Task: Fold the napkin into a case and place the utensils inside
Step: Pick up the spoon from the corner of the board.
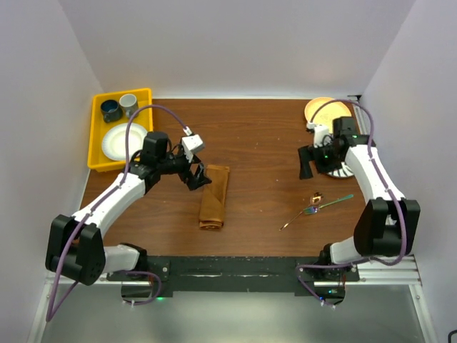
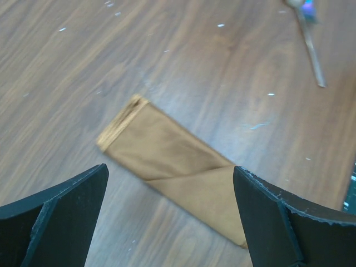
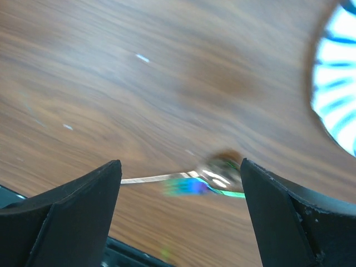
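Nearest, at near edge: two arm bases, left arm extended toward centre, right arm bent round toward far right. Left tool (image 1: 196,177) found with jaws spread wide, holding nothing, poised at far end of napkin (image 1: 214,196); contact with cloth not determinable. Right tool (image 1: 306,170) likewise spread wide and empty, positioned just beside striped plate (image 1: 337,171), on far side of utensils (image 1: 314,207).

Brown wooden desk (image 1: 264,136) carrying all items. Yellow tray (image 1: 93,136) at far left corner, containing white plate (image 1: 121,141) and two cups (image 1: 111,110). Napkin rust-brown, lying flat left of centre, folded into narrow strip running near to far; one diagonal fold noted in left wrist view. Yellow plate (image 1: 321,108) at far right, beyond striped plate. Utensils lying loose on bare wood right of centre, toward near side, well apart from napkin and not inside it; blurred in right wrist view, seen below between tool's fingers.
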Controlling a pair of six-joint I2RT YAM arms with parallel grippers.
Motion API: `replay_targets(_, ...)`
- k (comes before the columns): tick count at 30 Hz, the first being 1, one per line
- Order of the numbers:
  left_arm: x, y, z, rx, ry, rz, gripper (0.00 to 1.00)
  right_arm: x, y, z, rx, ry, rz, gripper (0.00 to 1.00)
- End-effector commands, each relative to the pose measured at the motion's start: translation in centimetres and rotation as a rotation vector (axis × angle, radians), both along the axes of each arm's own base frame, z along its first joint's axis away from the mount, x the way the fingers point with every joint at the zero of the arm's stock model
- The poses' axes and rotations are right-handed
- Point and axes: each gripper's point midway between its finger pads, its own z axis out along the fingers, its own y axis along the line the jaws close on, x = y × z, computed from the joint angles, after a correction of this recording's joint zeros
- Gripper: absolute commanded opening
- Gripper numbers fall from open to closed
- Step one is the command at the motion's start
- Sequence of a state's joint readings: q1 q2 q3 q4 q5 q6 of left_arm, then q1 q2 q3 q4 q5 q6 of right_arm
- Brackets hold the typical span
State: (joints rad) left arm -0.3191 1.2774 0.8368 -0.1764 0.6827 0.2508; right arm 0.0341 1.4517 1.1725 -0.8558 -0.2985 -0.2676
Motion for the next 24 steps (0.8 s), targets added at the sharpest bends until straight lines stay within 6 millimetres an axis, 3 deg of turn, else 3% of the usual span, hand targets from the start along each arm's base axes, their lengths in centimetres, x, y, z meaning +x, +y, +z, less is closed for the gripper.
replay_targets(1,-1.9,-1.3,1.1,-0.069,-0.031,-0.143,1.00,-2.4,-3.9,-1.2,0.043,0.099,0.115,0.89)
replay_targets(5,-2.3,-1.6,1.2,-0.084,-0.026,-0.175,0.99,-2.5,-5.5,-3.1,0.093,0.148,0.116,0.83)
replay_targets(10,-2.8,-1.6,0.8,-0.068,-0.013,-0.203,0.97,-2.4,-6.0,-6.2,0.111,0.184,0.125,0.78)
replay_targets(11,-2.8,-1.6,0.8,-0.065,-0.008,-0.208,0.96,-2.4,-6.1,-6.6,0.116,0.186,0.125,0.71)
replay_targets(15,-3.3,-1.6,0.3,-0.042,0.020,-0.254,0.93,-2.8,-6.1,-8.9,0.140,0.215,0.133,0.65)
replay_targets(24,-4.1,-1.5,-0.7,-0.021,0.084,-0.298,0.89,-3.5,-6.9,-10.7,0.210,0.220,0.123,0.59)
